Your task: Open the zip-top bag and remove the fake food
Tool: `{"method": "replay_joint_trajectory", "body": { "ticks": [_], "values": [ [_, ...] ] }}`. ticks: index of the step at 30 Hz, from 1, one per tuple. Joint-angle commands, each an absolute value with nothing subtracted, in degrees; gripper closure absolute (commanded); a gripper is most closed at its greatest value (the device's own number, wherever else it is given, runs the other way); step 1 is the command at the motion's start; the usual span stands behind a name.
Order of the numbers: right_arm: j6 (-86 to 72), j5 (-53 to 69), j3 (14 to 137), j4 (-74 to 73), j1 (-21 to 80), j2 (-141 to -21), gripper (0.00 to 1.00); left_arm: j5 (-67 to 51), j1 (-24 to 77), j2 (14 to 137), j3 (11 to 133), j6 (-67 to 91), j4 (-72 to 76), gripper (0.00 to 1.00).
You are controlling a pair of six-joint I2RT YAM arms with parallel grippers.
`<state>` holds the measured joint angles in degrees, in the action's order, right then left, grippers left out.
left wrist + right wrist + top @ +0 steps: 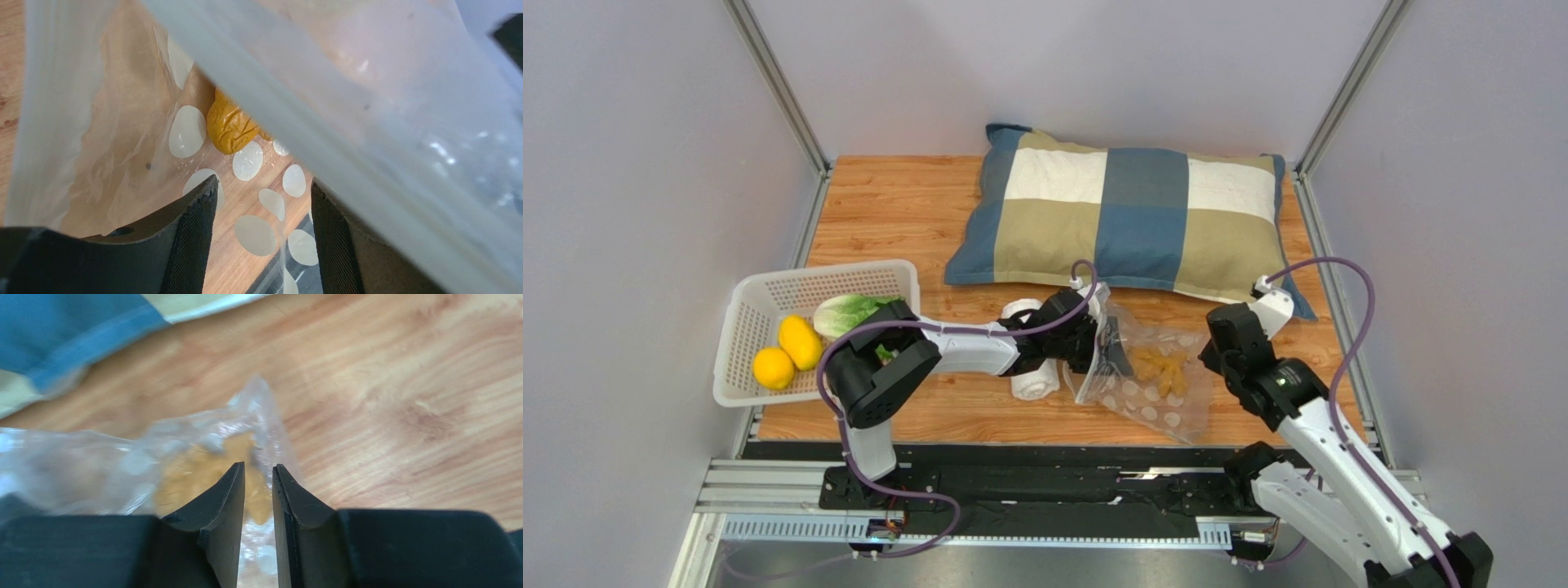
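Landmark: a checked pillow (1130, 214) lies across the far side of the wooden counter (891, 208).
Zip-top bag (1149, 374): clear, crinkly and printed with pale dots. It lies flat on the counter just in front of the pillow's right half.
Inside the bag: one wrinkled yellow-brown lump (1161, 365) shows through the film, in front of the pillow's right half.
Left tool (1107, 343): it is at the end of the bag that lies in front of the pillow's middle. In the wrist view its fingers (202, 233) stand apart. A thick strip of the bag's rim crosses slantwise above them, and the gap shows dotted film and counter, with the lump (230, 125) beyond. The jaws are parted and clamp nothing.
Right tool (1210, 355): it is at the bag's other end, in front of the pillow's right corner. Its fingers (224, 502) leave only a narrow slit, with their tips over the crumpled film (92, 465). I cannot tell whether they pinch the film.
Basket (768, 294): white mesh, well off the pillow's left corner and nearer the arms.
Lemons: two glossy yellow ones (800, 342) (773, 368) sit side by side in the basket.
Cabbage (852, 312): green and white, in the basket on the side nearest the pillow.
Towel (1036, 382): rolled and white, in front of the pillow's left half, partly under the left arm and just beside the bag.
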<state>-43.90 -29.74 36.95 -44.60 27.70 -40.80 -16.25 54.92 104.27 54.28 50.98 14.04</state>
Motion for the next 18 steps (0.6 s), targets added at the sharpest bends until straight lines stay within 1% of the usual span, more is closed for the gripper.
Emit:
{"method": "replay_joint_trajectory", "body": {
  "ticks": [1,2,3,4,6,7,11,18],
  "values": [
    [-41.05,-27.69,33.05,-36.49,26.19,-45.25,0.77,-17.84,54.67,105.82,56.95,49.04,16.08,0.37],
    [-41.22,-27.51,32.26,-35.69,26.19,-46.13,0.78,-17.84,54.75,106.17,57.04,48.96,16.43,0.36],
    [-41.13,-27.34,31.12,-33.77,26.10,-48.14,0.82,-17.84,54.76,106.78,57.13,48.87,16.78,0.36],
    [-40.52,-27.07,30.33,-32.53,26.19,-49.03,0.83,-17.58,54.67,106.96,57.13,48.69,17.22,0.36],
    [-39.73,-27.16,29.01,-29.10,26.19,-51.66,0.97,-17.58,54.76,107.66,57.04,48.52,18.72,0.36],
    [-38.51,-26.81,28.74,-27.87,26.37,-52.46,0.99,-17.67,54.76,107.84,57.04,47.91,19.42,0.37],
    [-38.05,-26.36,30.58,-25.66,26.19,-56.51,1.00,-17.58,54.76,108.72,56.60,46.67,22.76,0.39],
    [-41.13,-26.72,32.69,-23.03,26.02,-65.90,1.00,-17.58,54.76,109.60,57.22,44.91,23.91,0.39]
  ]
}}
